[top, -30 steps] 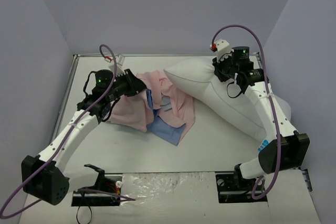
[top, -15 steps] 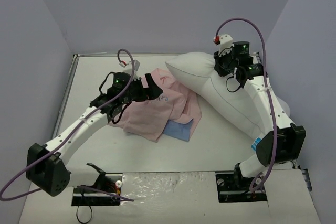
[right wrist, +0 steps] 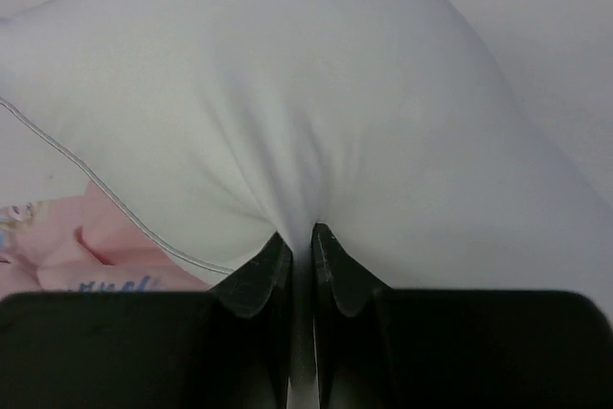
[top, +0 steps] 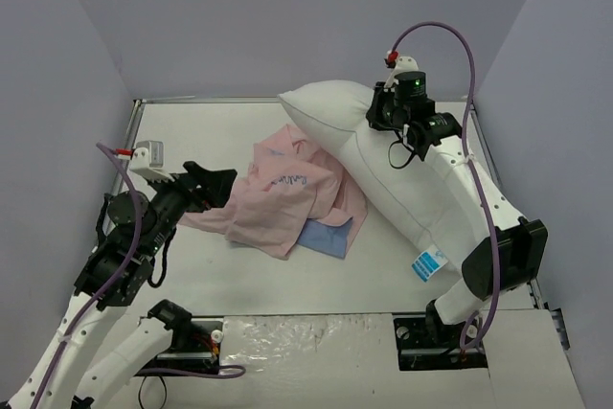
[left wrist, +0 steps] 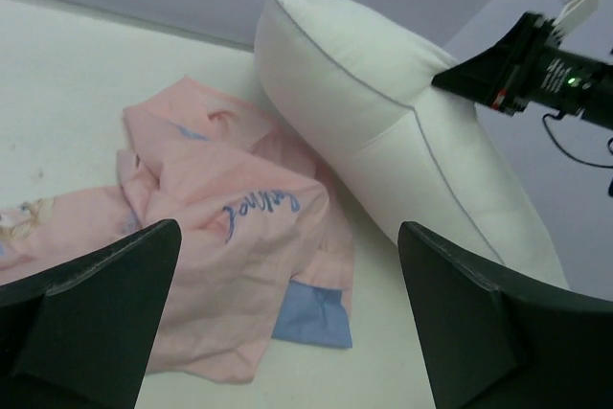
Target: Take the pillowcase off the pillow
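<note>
table (top: 182, 131): white, matte | walls (top: 287, 16): pale violet, on three sides | crinkled film (top: 306, 337): near edge

We are looking at a white table (top: 192, 131) that is carrying the crumpled pink pillowcase (top: 287, 200), touching the white pillow (top: 378, 184) beside it.

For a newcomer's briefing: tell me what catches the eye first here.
A big bare white pillow lies diagonally across the right side of the table, its far end pinched in the shut right gripper. Left of it the pink pillowcase lies crumpled, a blue patch showing, with the open left gripper empty just beyond.
</note>
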